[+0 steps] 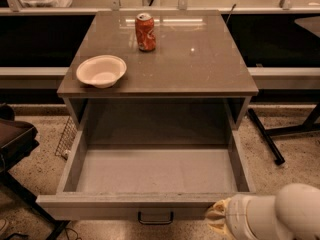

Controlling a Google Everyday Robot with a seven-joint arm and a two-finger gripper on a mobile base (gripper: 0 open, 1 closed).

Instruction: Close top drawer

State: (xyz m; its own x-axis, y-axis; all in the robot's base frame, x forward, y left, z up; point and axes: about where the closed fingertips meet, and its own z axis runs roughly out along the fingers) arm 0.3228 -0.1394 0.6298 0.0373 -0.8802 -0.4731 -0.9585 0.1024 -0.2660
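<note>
The top drawer of the grey cabinet is pulled far out, and its pale grey inside is bare. Its flat grey front faces me at the bottom of the camera view, with a small dark handle at its centre. My gripper is at the lower right, at the end of the white arm. Its pale tip is right at the drawer front, just right of the handle.
On the cabinet top stand a white bowl at the left and a red soda can at the back. A dark chair is at the left. A black table leg lies on the floor at the right.
</note>
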